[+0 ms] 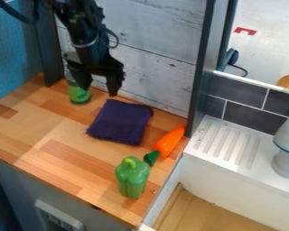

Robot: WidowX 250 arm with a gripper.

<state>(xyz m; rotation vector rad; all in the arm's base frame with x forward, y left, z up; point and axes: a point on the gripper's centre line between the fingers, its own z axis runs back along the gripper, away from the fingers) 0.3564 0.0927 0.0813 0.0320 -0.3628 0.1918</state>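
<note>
Purple cloth [121,122] is lying flat on the surface [56,128] near the container [79,94]; the tool [99,92], fingers spread, is hanging by its far edge. Good handling is probably calling for a low, gentle pinch, avoiding the container.

Dark purple cloth [121,122], orange carrot [170,142], green pepper [132,177]
</note>
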